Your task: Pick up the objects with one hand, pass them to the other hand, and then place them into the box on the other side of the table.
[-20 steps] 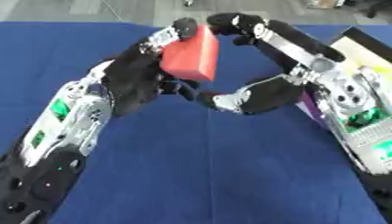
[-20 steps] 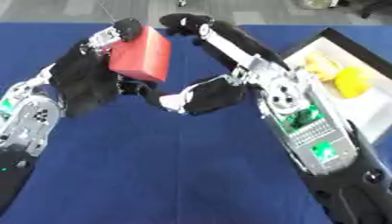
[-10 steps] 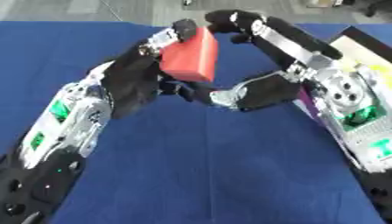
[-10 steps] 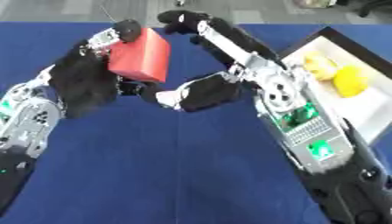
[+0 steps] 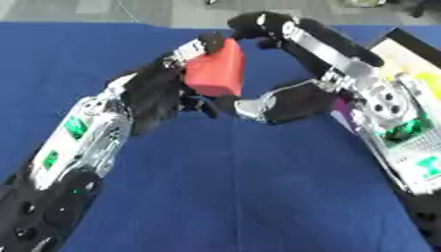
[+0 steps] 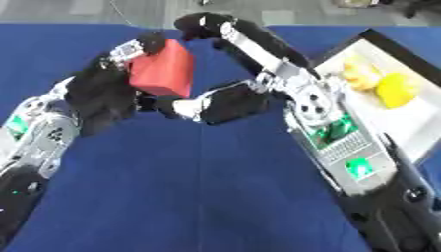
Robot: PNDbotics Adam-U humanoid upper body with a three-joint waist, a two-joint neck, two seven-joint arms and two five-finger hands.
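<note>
While the left hand (image 5: 164, 91) holds the red block (image 5: 215, 74) up above the blue table (image 5: 258, 197), fingers curled round its left and lower faces, the right hand (image 6: 226, 101) brackets the same block from the other side. Its fingers (image 6: 203, 24) arch over the block's top far edge and its thumb (image 6: 185, 107) reaches in under the lower edge, so the block sits in the gap between them, just left of the right palm. Whether those fingers already touch the block is hard to tell; the hand looks spread around it, not yet closed.

The handover turns on this: the block's free right face points toward the right palm, and the block stands roughly upright, tilted a little. The box (image 6: 405, 123) lies well off to the right, beyond the right forearm, already holding yellow items (image 6: 396, 89), so the right hand is the one to carry it there.
</note>
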